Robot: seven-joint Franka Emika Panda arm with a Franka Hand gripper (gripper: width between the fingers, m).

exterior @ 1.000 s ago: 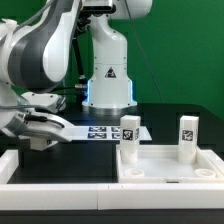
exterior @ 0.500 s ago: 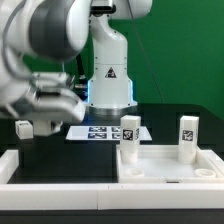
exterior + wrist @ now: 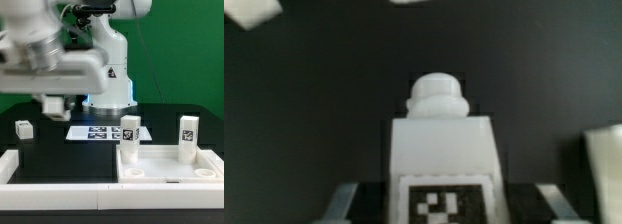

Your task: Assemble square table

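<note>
The square table top lies rim-up at the exterior view's front right, with two white legs standing upright on its far corners. Another leg lies on the black table at the left. My gripper hangs above the table's left part. In the wrist view my gripper is shut on a white leg. The leg's tag sits between the fingers and its rounded screw end points away. The held leg is hard to make out in the exterior view.
The marker board lies flat before the robot base. A long low white rail runs along the front and left edge. White pieces show blurred at the wrist view's edges.
My arm has risen from low at the table's left and swung toward the middle. The leg lying at the left has come into view behind it.
</note>
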